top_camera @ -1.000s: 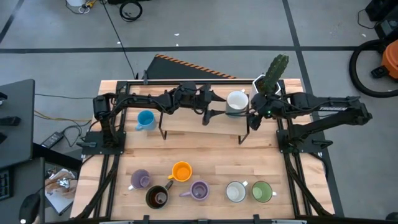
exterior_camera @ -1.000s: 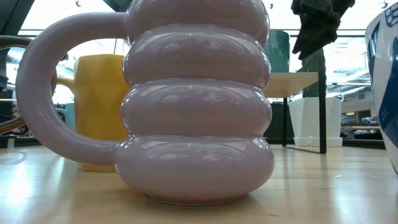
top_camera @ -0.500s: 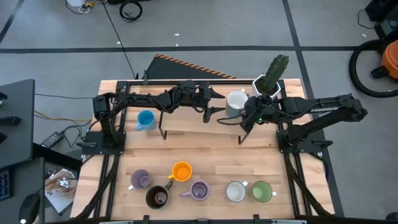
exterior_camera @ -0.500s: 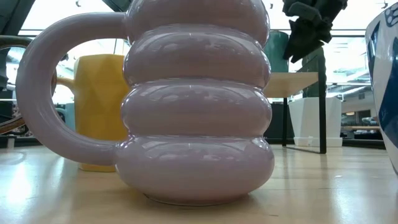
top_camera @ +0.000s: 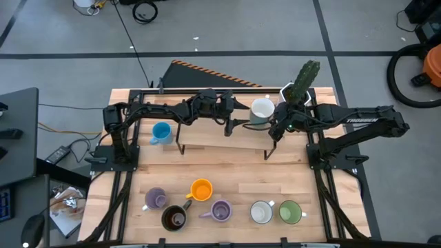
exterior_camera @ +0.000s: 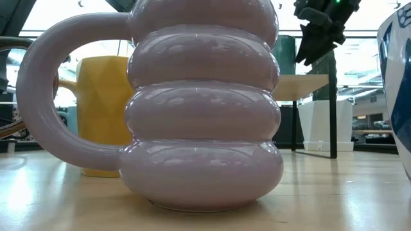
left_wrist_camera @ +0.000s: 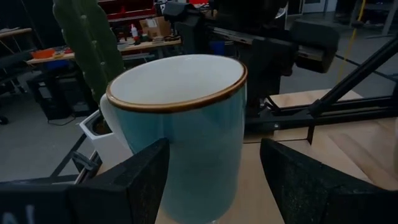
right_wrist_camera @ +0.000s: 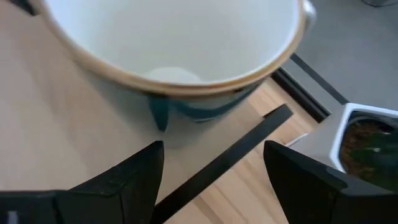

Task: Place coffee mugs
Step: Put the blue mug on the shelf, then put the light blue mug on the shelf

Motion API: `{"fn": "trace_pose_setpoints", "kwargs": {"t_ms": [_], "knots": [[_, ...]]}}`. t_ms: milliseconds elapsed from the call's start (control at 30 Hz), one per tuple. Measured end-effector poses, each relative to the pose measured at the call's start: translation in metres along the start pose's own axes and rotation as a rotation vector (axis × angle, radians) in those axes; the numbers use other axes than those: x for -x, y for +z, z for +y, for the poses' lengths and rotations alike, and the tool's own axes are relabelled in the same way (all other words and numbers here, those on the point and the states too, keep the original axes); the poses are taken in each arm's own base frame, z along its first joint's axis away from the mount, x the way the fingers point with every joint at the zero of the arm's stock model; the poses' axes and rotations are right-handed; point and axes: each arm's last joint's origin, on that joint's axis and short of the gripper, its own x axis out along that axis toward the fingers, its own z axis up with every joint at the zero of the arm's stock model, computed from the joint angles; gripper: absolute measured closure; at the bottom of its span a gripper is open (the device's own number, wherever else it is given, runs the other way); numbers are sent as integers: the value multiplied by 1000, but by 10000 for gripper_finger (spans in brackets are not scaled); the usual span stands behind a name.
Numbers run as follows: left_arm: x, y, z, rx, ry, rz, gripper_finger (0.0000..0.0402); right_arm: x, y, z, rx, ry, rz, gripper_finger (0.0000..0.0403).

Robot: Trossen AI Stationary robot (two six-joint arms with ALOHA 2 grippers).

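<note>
Fingers of my right gripper [top_camera: 273,131], wide open and empty, have drawn back beside the pale rimmed mug [top_camera: 262,110], apparently placed, while my left gripper [top_camera: 234,124] also gapes empty.

White hexagonal pot [top_camera: 292,94] with green cactus [top_camera: 306,74] (far right table corner), wooden table [top_camera: 227,172].

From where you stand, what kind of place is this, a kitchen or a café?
Neither, probably a robotics lab or workshop. The wooden table stands on a bare concrete floor with loose cables, two robot arms mounted on it, and cluttered workbenches behind.
</note>
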Motion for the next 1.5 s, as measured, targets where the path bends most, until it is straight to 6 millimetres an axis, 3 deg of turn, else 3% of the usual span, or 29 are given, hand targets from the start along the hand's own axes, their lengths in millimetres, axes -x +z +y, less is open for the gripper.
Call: {"fn": "trace_pose_setpoints", "kwargs": {"t_ms": [233,533,733,933,1267,1500], "knots": [[0,0,0,7,-8,-1,143,6,-3,-3,1,24,35,121],[1,-1,2,28,-49,-4,143,29,8,-6,17,82,19,121],[8,3,7,43,-40,33,143,37,5,-1,24,114,17,121],[31,24,5,47,4,131,143,42,1,9,-3,140,-13,121],[78,71,-23,29,-11,198,145,45,1,44,68,159,-145,121],[134,73,-49,-24,29,258,173,47,-4,58,164,130,-196,121]]}}
